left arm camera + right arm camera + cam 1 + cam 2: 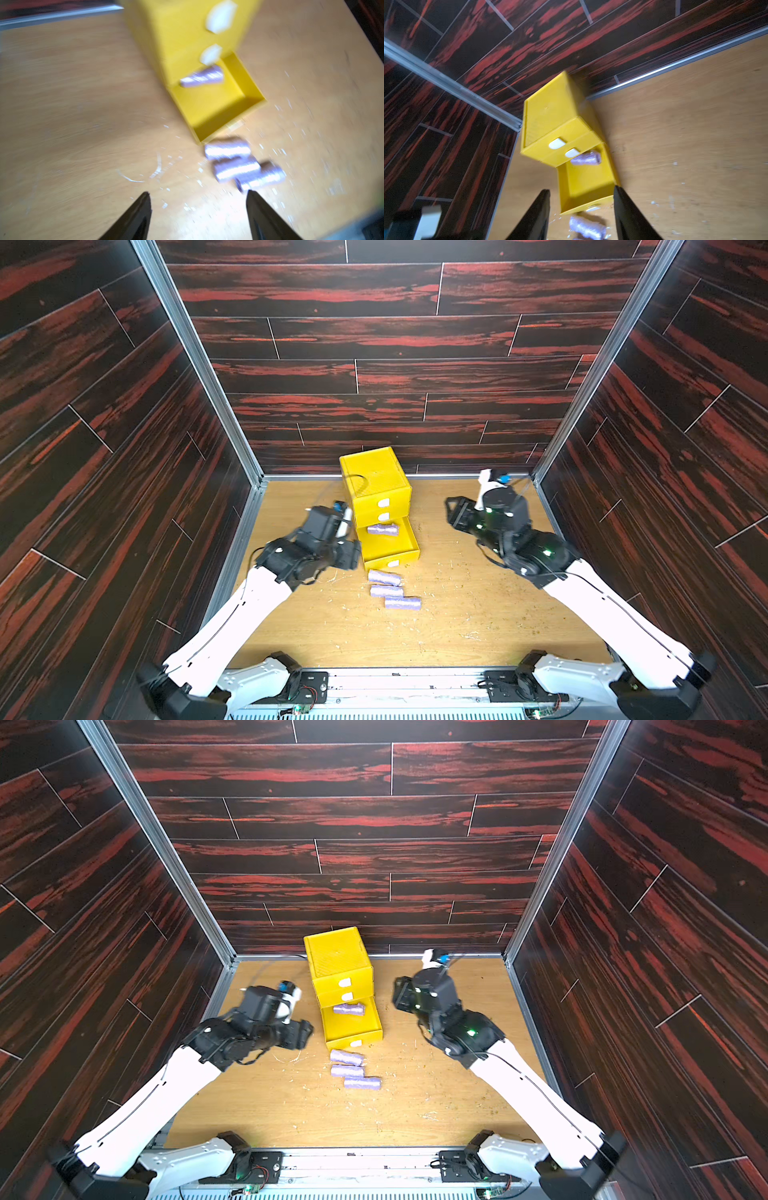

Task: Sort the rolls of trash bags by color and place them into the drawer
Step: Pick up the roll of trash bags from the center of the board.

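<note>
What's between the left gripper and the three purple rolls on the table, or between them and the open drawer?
Nothing visible. The left gripper, open, is beside the three lavender rolls with bare table between. They lie just before the open bottom drawer; only its low front wall intervenes.

No text, label, brand, number or sign can be read in any view. The small white front tabs (382, 502) on the bright yellow ribbed-plastic chest of drawers (374, 477) show as plain white, and both wrist views are blurred.
</note>
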Robot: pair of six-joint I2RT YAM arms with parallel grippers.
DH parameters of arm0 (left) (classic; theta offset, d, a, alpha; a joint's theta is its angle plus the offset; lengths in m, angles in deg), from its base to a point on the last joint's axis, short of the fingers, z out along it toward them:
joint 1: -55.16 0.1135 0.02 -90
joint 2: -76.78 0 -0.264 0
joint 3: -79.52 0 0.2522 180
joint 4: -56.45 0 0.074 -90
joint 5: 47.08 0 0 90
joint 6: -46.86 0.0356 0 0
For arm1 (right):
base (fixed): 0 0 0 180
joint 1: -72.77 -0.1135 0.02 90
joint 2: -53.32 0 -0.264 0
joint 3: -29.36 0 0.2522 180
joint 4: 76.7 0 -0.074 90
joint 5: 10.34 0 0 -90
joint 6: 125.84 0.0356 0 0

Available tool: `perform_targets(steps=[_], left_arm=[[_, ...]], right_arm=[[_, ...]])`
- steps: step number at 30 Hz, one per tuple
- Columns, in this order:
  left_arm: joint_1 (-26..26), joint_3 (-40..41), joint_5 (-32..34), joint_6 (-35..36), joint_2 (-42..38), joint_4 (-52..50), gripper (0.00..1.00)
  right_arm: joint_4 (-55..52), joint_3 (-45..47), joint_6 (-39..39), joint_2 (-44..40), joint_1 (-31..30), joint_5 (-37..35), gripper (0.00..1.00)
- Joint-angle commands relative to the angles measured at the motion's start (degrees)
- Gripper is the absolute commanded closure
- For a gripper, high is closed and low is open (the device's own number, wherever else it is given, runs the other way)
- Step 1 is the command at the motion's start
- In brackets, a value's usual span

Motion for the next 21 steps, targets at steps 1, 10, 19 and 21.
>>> perform_targets(steps=[1,10,19,21], left_arm=[[-7.02,-4.48,2.62,4.68,5.65,-14.88,0.25],[-20.30,-12.73,-1.90,18.53,20.62,-19.42,0.32],[-22.17,-11.92,-4.71,27.91,30.64,-11.80,0.38],[-22.17,-12.50,-5.24,28.02,34.12,-11.35,0.39]], right_arm=[[-8.17,1.34,-0.96,-3.03,3.68,-6.89,0.40],[-7.25,5.53,-2.23,-7.71,11.14,-5.98,0.35],[-4.98,9.45,-3.72,-9.76,15.31,-2.78,0.34],[-4.98,9.80,-4.16,-9.75,15.71,-2.27,0.34]])
